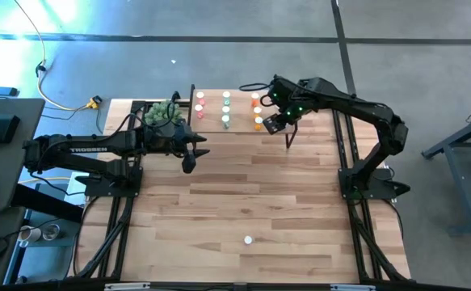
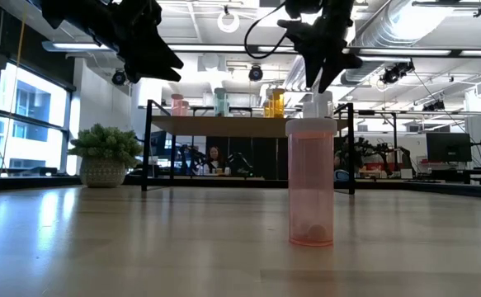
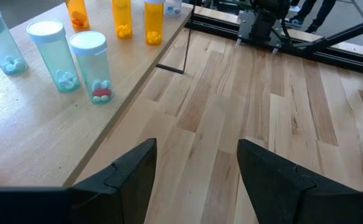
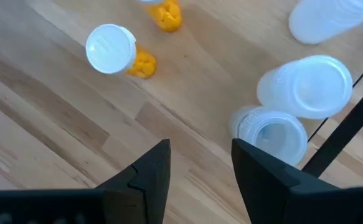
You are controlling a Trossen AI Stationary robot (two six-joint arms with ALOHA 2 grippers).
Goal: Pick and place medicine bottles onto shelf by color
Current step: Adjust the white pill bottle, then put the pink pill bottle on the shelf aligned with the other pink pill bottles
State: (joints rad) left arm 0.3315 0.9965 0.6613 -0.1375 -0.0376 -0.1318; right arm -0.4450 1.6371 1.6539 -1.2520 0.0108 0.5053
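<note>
Wooden planks make up the desk (image 1: pixel 251 194), seen from above. At the upper middle of the frame stands the shelf (image 1: pixel 227 113), with the medicine bottles (image 1: pixel 226 109) on it in rows: pink at left, green in the middle, orange at right. One bottle (image 1: pixel 249 239) stands alone at the lower middle. The left hand (image 1: pixel 188 158) hangs left of centre, below a potted plant (image 1: pixel 162 113). The right hand (image 1: pixel 289 139) hovers just off the shelf's right end.

From desk height, the lone pink bottle (image 2: pixel 311 181) fills the foreground, the shelf (image 2: pixel 248 125) behind it.

Left wrist view: the left hand (image 3: pixel 197 165) is open and empty over bare desk, green bottles (image 3: pixel 91 65) at upper left.

Right wrist view: the right hand (image 4: pixel 200 165) is open and empty, an orange bottle (image 4: pixel 116 51) upper left, clear bottles (image 4: pixel 309 87) at right.
</note>
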